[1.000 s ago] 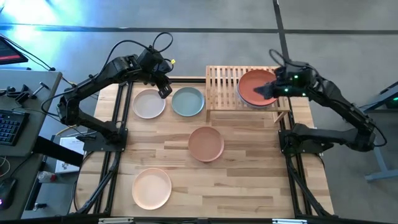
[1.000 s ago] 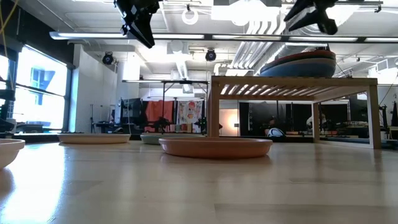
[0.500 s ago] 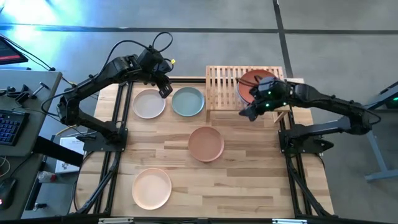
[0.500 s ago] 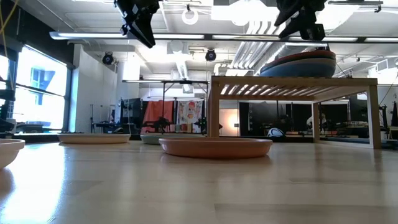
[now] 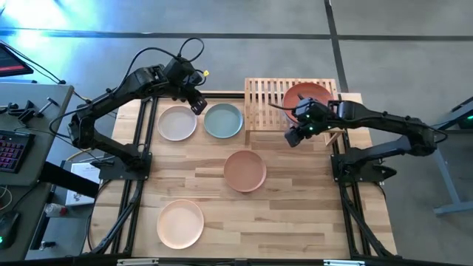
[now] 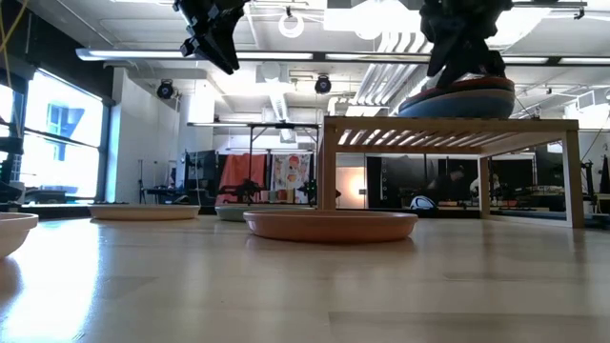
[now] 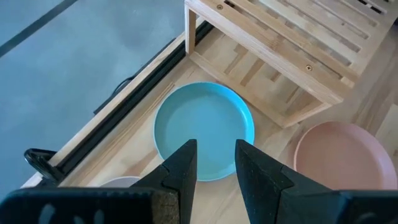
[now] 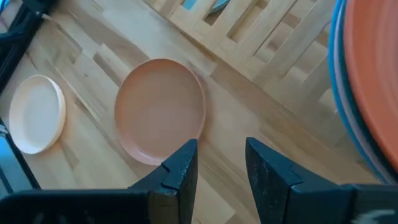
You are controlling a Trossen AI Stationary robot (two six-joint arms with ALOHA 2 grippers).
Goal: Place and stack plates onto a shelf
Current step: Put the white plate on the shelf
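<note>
On the right half of the slatted shelf (image 5: 266, 103) stands a stack of plates (image 5: 309, 100), orange-red on top with blue below (image 6: 457, 98). On the table lie an off-white plate (image 5: 177, 123), a pale blue-green plate (image 5: 223, 120), a tan-pink plate (image 5: 244, 170) and a peach plate (image 5: 180, 223). My left gripper (image 5: 196, 106) hangs open above the gap between the off-white and blue-green plates (image 7: 205, 127). My right gripper (image 5: 293, 137) hangs open by the shelf's near edge, left of the stack, with the tan-pink plate (image 8: 160, 111) ahead of it.
The shelf's left half (image 7: 280, 43) is bare slats. Black frame rails run along the table's left (image 5: 140, 148) and right (image 5: 347, 199) edges. A desk with a keyboard (image 5: 11, 151) stands off the table's left side.
My right gripper has swung from above the stack on the shelf toward the table's left and near edges and come down, tipping further downward; it now hangs at the shelf's near edge. It stays open. My left gripper has rolled slightly in place.
</note>
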